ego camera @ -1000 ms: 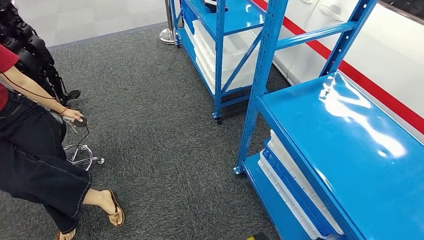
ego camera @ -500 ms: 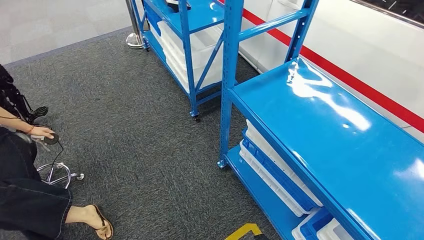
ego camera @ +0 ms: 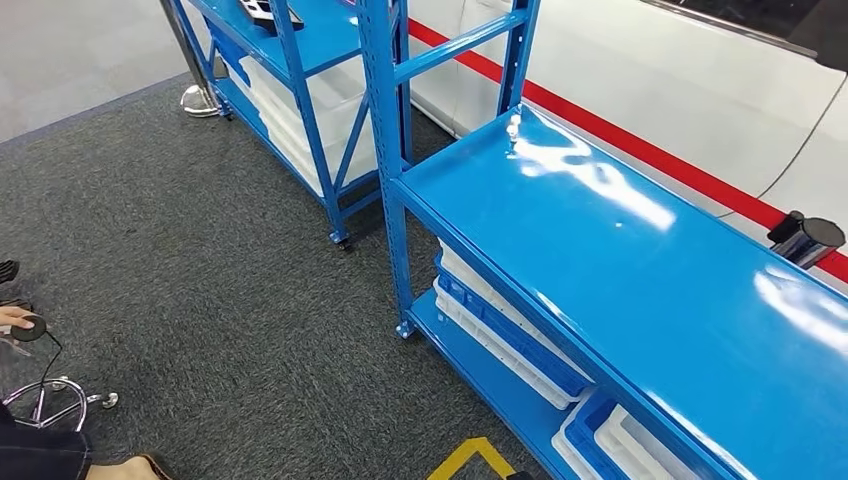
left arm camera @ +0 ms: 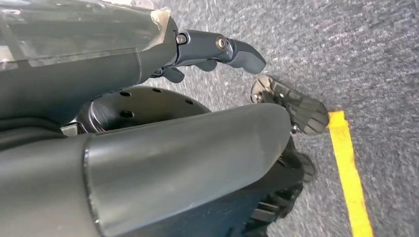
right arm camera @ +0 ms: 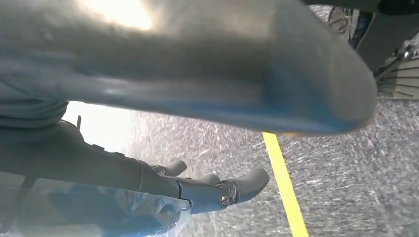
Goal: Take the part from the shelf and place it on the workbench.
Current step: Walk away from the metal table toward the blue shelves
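While both hands (left arm camera: 217, 49) (right arm camera: 217, 190) hang over carpet (ego camera: 230, 300) — fingers loose, holding nothing — the shelf (ego camera: 620, 260) stands apart.

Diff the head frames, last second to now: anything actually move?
The camera swung right; things didn't move. The near blue rack slid left in view, and a dark barrier post came into view behind its far edge. The seated person is nearly out of frame. Rack top stays bare.

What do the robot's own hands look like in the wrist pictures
The left hand has dark grey, smooth, rounded fingers with small silver screws at the hinges, coming out from under a clear, glossy plastic cover with taped edges. The right hand looks the same: dark grey fingers, a silver screw, and clear plastic wrapped over its base.
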Action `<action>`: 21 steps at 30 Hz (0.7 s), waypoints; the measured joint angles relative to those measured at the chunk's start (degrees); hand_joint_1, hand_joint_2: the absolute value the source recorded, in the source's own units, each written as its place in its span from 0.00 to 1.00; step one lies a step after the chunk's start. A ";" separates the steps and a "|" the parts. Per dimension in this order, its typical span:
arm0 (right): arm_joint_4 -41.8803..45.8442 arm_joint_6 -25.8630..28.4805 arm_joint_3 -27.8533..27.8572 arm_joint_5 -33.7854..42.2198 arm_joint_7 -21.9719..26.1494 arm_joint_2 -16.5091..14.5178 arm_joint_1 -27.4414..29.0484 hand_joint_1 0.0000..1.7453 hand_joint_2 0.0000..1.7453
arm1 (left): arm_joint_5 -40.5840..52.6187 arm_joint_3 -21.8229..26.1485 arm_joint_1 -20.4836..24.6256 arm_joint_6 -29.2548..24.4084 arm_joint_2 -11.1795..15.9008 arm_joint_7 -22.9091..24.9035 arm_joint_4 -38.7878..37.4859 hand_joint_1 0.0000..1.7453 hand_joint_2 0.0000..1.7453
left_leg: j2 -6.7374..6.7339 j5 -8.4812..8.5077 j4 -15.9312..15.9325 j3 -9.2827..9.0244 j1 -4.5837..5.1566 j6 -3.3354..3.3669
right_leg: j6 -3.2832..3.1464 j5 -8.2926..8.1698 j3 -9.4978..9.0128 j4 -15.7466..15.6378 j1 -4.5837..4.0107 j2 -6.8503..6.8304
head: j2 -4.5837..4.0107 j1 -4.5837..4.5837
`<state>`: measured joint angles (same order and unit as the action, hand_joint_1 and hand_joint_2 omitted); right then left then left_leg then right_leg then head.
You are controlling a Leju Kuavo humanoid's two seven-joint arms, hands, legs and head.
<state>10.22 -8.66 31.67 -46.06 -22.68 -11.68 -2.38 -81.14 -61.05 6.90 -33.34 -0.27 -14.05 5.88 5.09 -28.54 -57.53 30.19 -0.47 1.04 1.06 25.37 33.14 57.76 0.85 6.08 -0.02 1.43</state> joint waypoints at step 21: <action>0.05 0.24 0.05 -0.91 0.10 -0.20 0.23 0.00 0.00 | -0.48 0.00 0.32 0.03 -0.04 0.13 -0.01 0.00 0.00 | -7.62 -3.97 -5.03 1.85 -0.09 -1.27 | -0.10 1.27 -0.88 0.12 0.80 -6.23 | 0.01 0.21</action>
<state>10.27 -8.41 31.72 -46.97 -22.58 -11.88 -2.15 -81.61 -61.05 7.22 -33.31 -0.31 -13.92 5.88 -2.53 -32.51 -62.56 32.04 -0.57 -0.22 0.96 26.64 32.25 57.88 1.65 -0.15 -0.02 1.64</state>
